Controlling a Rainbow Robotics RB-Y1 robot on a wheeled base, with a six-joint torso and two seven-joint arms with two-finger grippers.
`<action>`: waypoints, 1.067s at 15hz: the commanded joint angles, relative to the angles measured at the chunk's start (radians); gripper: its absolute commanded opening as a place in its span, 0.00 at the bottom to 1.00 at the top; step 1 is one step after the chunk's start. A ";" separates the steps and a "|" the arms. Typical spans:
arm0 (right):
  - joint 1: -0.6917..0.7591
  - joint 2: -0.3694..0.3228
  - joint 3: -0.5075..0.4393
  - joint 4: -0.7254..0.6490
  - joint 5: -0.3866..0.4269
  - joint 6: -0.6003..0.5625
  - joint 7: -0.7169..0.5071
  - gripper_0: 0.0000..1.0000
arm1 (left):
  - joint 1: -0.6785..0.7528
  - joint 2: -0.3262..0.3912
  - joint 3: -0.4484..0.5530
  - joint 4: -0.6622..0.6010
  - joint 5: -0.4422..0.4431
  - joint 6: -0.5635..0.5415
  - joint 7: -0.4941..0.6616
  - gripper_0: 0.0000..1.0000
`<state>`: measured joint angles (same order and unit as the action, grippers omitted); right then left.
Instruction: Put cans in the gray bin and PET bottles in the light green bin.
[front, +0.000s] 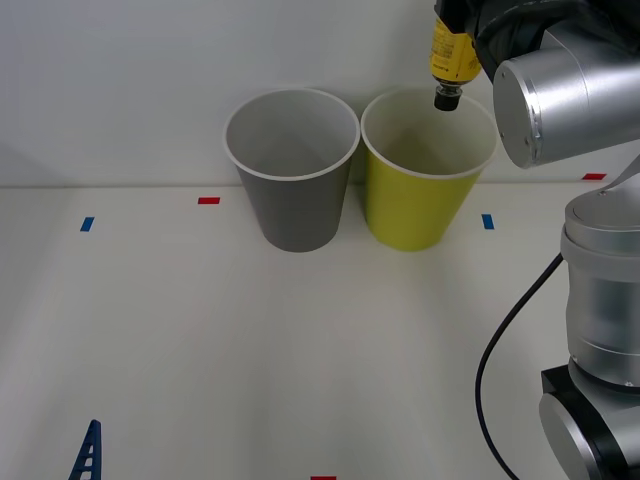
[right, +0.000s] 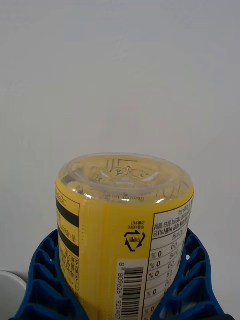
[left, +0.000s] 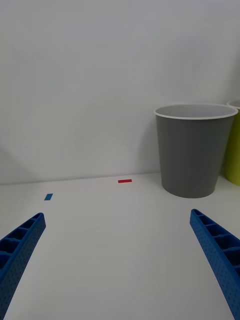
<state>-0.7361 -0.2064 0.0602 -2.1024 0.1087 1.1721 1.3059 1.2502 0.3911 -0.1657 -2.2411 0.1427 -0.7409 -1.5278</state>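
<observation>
My right gripper (right: 120, 250) is shut on the PET bottle (front: 452, 52), a small yellow bottle held upside down. Its black cap (front: 446, 99) hangs just above the far right rim of the light green bin (front: 410, 210). The clear bottle base (right: 124, 175) faces the right wrist camera, with blue fingers (right: 42, 275) on both sides. The gray bin (front: 295, 205) stands upright, touching the green one on its left. My left gripper (left: 120, 260) is open and held well above the table's near left, facing the back wall, with the gray bin (left: 192, 150) off to the right. Cans are out of view.
Small red tape marks (front: 208, 200) and blue tape marks (front: 87, 224) lie on the white table. A white wall rises right behind the bins. The right arm's silver links (front: 600, 290) and a black cable (front: 500, 350) stand at the near right.
</observation>
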 joint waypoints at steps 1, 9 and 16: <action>0.003 -0.018 -0.022 0.067 -0.027 -0.109 0.007 0.00 | 0.000 0.000 0.000 0.000 0.000 0.000 0.000 1.00; 0.058 -0.030 -0.005 0.165 -0.029 -0.330 -0.004 0.00 | 0.000 0.000 0.000 0.000 0.000 0.000 0.000 1.00; 0.058 -0.033 -0.005 0.154 -0.021 -0.330 -0.005 1.00 | 0.000 0.000 0.000 0.000 0.000 0.000 0.000 1.00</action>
<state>-0.6770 -0.2391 0.0551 -1.9475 0.0869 0.8430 1.3030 1.2502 0.3912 -0.1657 -2.2411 0.1427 -0.7409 -1.5278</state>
